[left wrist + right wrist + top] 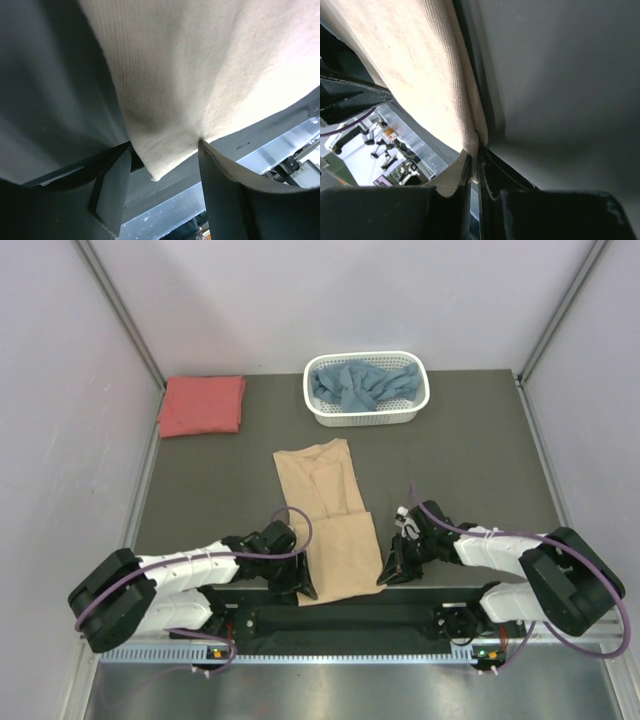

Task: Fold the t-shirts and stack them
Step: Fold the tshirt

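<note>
Item, far and to the left of the tan t-shirt (325, 510): coral-red t-shirt (202, 405), folded square, lying well apart from it. Item, at the tan t-shirt's near left corner: left gripper (303, 587), jaws standing partly apart with the corner of the cloth between them, not clamped as far as can be judged. Item, centre: the tan t-shirt itself, flat on the dark table (480, 470), already narrowed to a long strip, its near end slightly wider. Item, beyond the tan t-shirt and a little right: white lattice basket (421, 400) holding the crumpled dusty blue t-shirt (362, 383). Item, at the tan t-shirt's near right corner: right gripper (392, 568), closed tight on the cloth's edge. Step in hand, by judgement: take both near corners and carry them toward the far end. To do it well, the left jaws should close fully before any lift, both corners should rise together and level, and the near edge should land square on the far one. Views compared: the overhead view gives the layout but not the fingertips; the left wrist view shows the gap around the cloth corner; the right wrist view shows the ribbed edge nipped between meeting fingers (505, 180).
</note>
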You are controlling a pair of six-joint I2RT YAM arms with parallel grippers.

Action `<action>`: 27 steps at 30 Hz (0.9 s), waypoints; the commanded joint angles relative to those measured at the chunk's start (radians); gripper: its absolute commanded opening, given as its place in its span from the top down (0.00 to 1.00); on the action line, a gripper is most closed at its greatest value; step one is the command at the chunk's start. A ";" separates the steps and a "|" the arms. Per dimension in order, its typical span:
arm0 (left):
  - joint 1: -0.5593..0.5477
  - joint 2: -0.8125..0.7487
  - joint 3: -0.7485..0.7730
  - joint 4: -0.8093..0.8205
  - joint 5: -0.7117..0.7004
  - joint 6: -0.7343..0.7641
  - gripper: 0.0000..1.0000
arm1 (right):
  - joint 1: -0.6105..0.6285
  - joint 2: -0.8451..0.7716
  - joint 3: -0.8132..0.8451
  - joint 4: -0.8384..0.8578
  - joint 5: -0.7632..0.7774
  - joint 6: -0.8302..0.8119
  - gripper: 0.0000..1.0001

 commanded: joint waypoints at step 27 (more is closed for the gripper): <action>-0.011 -0.051 -0.055 -0.050 -0.001 -0.033 1.00 | -0.016 -0.038 0.009 0.037 -0.016 -0.026 1.00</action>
